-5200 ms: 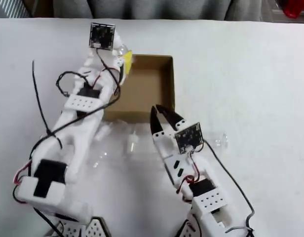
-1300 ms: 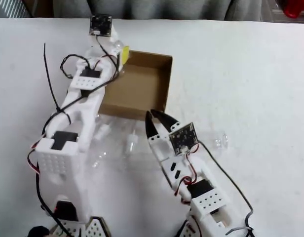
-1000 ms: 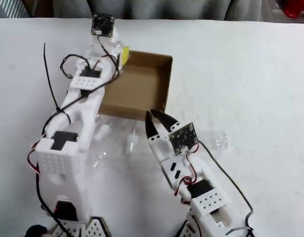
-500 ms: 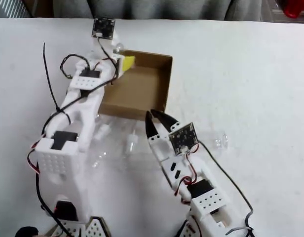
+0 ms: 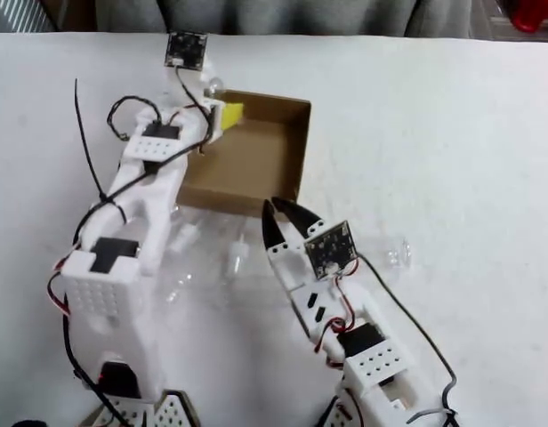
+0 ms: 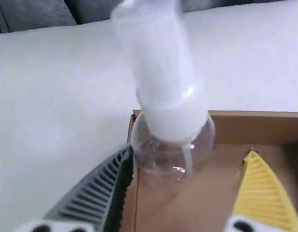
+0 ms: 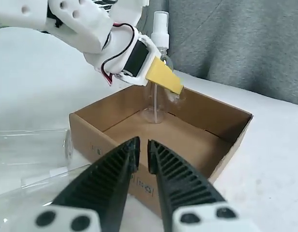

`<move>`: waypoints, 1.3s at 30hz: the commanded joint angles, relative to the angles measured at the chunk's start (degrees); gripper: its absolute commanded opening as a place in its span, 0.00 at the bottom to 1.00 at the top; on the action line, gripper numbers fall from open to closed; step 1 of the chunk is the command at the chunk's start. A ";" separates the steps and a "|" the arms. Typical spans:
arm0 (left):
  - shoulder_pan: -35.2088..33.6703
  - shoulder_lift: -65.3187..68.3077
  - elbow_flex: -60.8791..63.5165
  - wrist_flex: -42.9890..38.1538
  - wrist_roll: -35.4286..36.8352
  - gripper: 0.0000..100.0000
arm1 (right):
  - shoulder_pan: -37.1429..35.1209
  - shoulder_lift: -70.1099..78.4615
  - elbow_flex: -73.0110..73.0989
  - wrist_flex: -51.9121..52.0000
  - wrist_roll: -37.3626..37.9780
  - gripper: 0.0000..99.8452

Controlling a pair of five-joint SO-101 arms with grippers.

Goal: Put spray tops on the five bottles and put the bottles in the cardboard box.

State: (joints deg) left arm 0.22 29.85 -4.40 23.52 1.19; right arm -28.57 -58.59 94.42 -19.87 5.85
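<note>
On white desk [image 5: 452, 133], open brown cardboard box [image 5: 256, 165]. Left gripper [image 6: 188, 159] jaws wide at its far corner; right gripper [image 7: 143, 145] jaws nearly closed, empty. Clear plastic bottle with white spray top [image 7: 156, 99] stands upright inside box between left jaws. Likely light, slippery, tippy; grip mid-body.
</note>
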 commanded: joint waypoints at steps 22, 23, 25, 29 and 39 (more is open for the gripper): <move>-4.53 -21.14 -2.64 32.35 2.37 0.33 | -0.13 -0.22 -2.29 0.22 0.70 0.02; -4.53 -21.76 -2.64 34.64 2.37 0.33 | -0.13 -0.22 -2.29 0.22 0.70 0.02; -4.53 -22.81 -2.64 38.95 2.37 0.33 | -0.13 -0.22 -2.20 0.31 0.70 0.02; -4.62 -24.92 -1.58 44.75 2.64 0.33 | -0.13 -0.22 -2.20 0.48 0.70 0.02; -5.58 -46.20 23.21 41.23 2.29 0.33 | -0.22 -0.31 -2.29 2.59 0.70 0.02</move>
State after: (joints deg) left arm -4.00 -4.26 10.11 67.91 3.03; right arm -28.57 -58.59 94.42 -17.76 5.85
